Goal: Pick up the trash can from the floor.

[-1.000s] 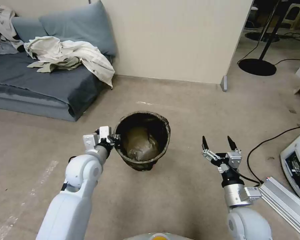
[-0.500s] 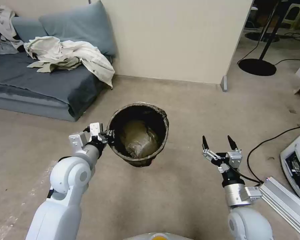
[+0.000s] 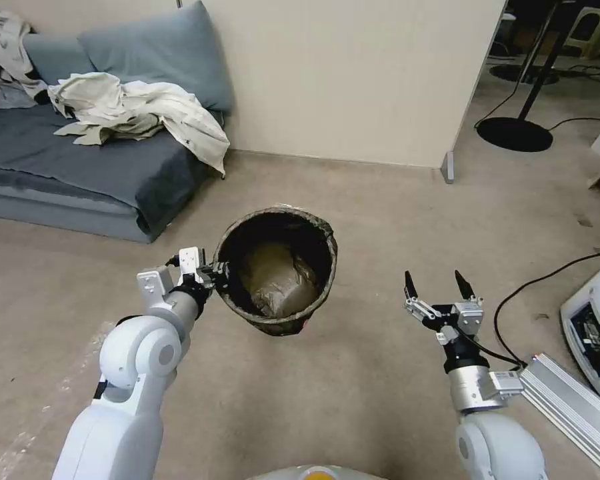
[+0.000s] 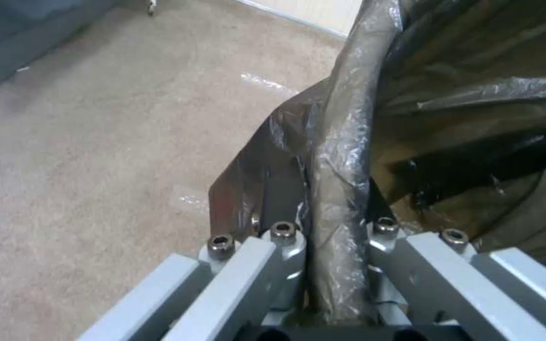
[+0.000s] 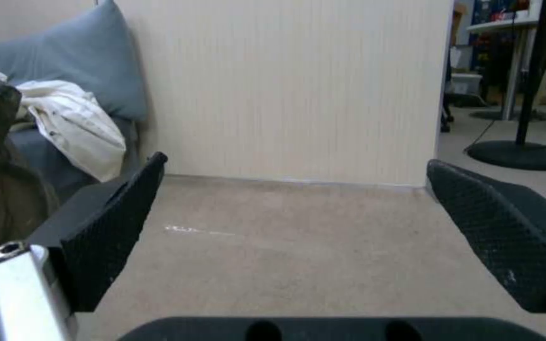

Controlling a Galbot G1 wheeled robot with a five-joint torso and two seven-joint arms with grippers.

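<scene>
The trash can (image 3: 277,270) hung tilted just above the floor (image 3: 353,393), its bagged rim pinched by the left gripper (image 3: 218,275) (one-sided hold). Slick liner could slip, w/ the can swinging loose. Right gripper (image 3: 436,287) idled nearby, jaws apart.

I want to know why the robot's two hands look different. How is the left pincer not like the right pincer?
The left pincer is shut on the rim of the trash can; the right pincer is open and holds nothing. The left pincer sits right against the bin's side; the right pincer hangs apart from it, over bare floor. The left pincer's fingers are black, like the right one's. Both reach forward.
</scene>
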